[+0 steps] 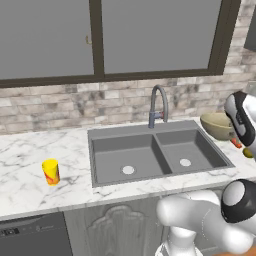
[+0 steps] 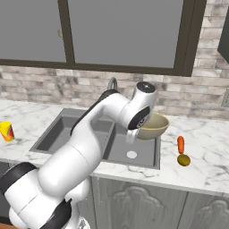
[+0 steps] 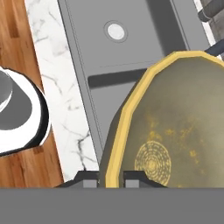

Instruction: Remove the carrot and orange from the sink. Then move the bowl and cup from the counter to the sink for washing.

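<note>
Flat, even rendered light — no glare, only soft shading, edges slightly pixelated, nothing out of focus.

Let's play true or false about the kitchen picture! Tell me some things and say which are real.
1. The carrot lies on the counter, right of the sink. True.
2. The orange sits in the sink. False: it is on the counter near the carrot.
3. The gripper holds the bowl by its rim. True.
4. The cup stands inside a basin. False: it stands on the counter left of the sink.
</note>
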